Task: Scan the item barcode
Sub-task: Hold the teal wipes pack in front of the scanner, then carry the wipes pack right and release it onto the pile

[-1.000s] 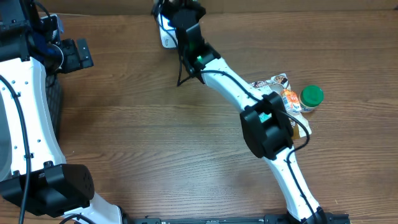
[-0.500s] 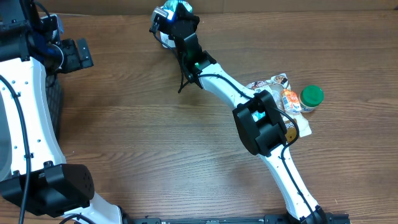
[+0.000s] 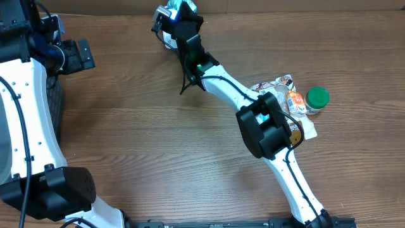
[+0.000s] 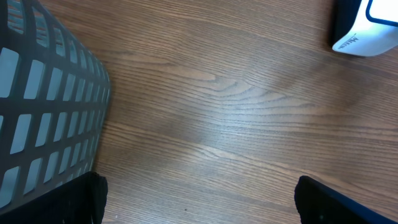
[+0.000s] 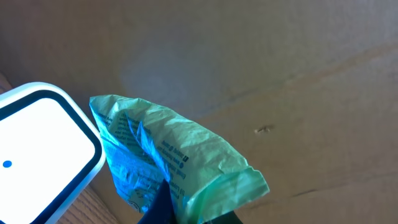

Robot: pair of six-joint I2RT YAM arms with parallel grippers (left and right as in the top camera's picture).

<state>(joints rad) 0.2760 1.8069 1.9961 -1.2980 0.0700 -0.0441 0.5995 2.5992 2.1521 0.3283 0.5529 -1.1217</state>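
Right gripper clamps green packet at overhead's top centre — we judge it's held by the scanner so the barcode reads; left gripper gapes, empty.

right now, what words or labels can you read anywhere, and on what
No text is legible.
Small dark print on the crumpled green plastic packet: too creased and small.
Short grey word on the white scanner with dark rim: blurred.
Print on the colourful snack wrappers: too small.
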